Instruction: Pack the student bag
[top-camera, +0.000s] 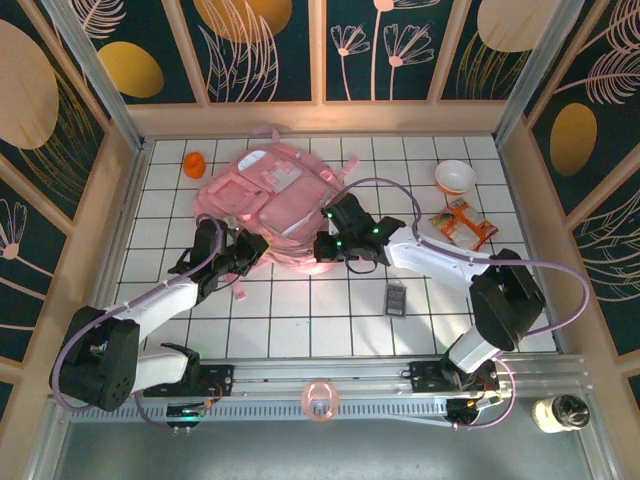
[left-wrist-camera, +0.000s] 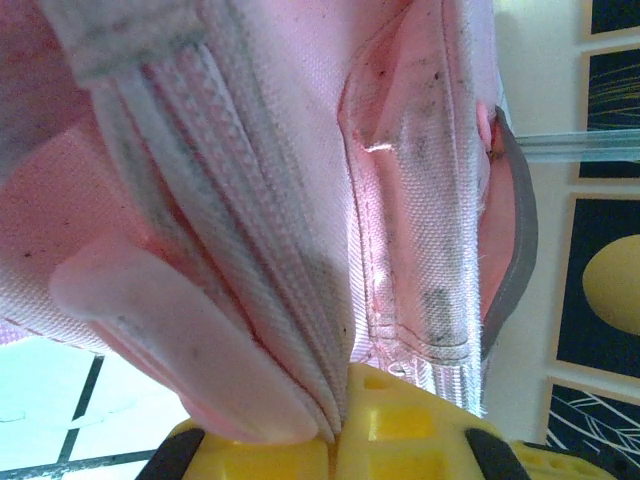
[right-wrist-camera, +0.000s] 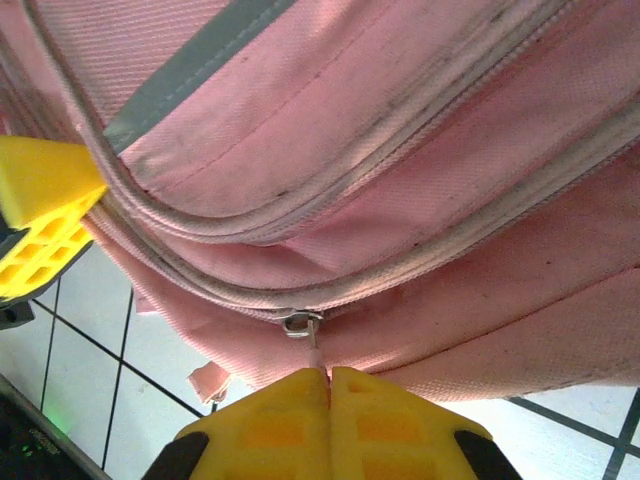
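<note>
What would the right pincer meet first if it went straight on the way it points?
The bag: the right pincer is shut on its zipper pull, and the pink fabric lies directly ahead, probably within touch.

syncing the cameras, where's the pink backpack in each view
top external: pink backpack upper centre
left wrist: backpack across most of the picture, strap pinched in the left tool
right wrist: backpack across the top, zipper pull in the right tool
shared landmark: white tiled table, dark grid lines
</note>
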